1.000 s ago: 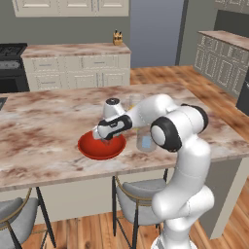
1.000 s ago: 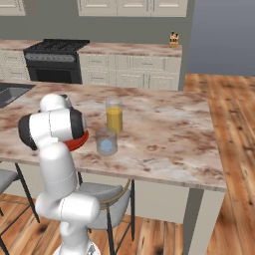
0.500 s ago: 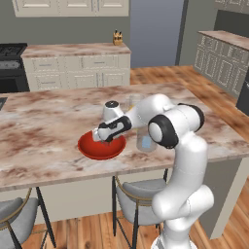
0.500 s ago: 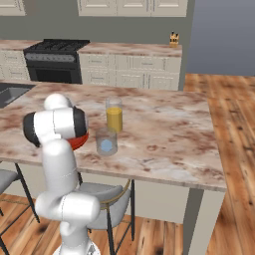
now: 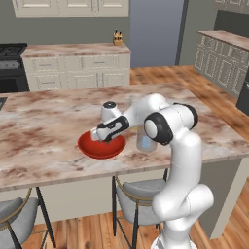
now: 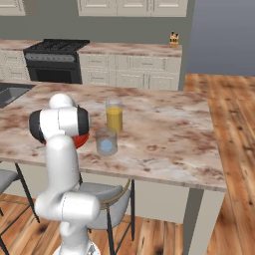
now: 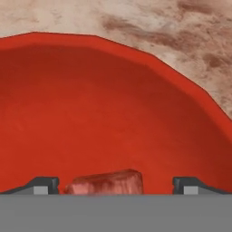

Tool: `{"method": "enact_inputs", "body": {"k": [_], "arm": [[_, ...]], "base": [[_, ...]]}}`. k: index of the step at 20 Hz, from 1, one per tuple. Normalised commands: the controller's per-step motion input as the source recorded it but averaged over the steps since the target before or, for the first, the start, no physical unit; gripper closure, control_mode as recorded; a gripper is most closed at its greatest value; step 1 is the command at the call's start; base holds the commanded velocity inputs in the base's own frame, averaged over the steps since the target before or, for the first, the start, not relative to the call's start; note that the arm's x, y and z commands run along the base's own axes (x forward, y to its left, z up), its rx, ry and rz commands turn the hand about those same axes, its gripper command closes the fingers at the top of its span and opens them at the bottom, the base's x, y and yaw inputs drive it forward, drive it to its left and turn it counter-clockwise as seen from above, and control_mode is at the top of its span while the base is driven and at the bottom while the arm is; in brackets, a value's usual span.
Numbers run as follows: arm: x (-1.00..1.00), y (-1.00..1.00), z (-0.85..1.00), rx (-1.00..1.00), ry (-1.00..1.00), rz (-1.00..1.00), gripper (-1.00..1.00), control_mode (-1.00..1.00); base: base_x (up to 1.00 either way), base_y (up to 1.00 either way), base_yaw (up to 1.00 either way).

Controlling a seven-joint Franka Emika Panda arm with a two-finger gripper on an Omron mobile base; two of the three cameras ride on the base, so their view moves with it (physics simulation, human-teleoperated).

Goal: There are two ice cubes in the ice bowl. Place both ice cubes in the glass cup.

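Observation:
The red ice bowl (image 5: 90, 151) sits on the island counter near its front edge. My gripper (image 5: 100, 138) is down inside it, jaws open wide. In the hand view the bowl's wall (image 7: 113, 104) spreads across the frame. A small reddish-brown ice cube (image 7: 107, 182) lies on its floor between my fingertips (image 7: 43, 185), with gaps on both sides. The short clear glass cup (image 6: 106, 141) stands just right of the bowl (image 6: 82, 140) and has a pale blue ice cube (image 6: 106, 146) in it. In the left base view my forearm partly hides the cup (image 5: 145, 142).
A taller glass of orange liquid (image 6: 114, 114) stands right behind the cup. Stools (image 5: 136, 197) are tucked under the counter's front edge. A sink (image 6: 9, 93) lies at the far left, and bare marble counter (image 6: 169, 129) stretches to the right.
My hand has sunk a little lower into the bowl and my elbow has shifted slightly. The jaws have stayed open.

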Motion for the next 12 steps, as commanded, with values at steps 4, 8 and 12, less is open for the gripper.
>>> {"method": "enact_inputs", "body": {"k": [4, 8, 12], "arm": [[0.00, 0.09, -0.15, 0.00, 0.01, 0.00, -1.00, -1.00], [0.00, 0.01, -0.12, 0.00, 0.01, 0.00, -1.00, -1.00], [-0.11, 0.00, -0.08, 0.00, 0.00, 0.00, -1.00, -1.00]], "base": [[0.00, 0.00, 0.00], [0.00, 0.00, 0.00], [0.00, 0.00, 0.00]]}}
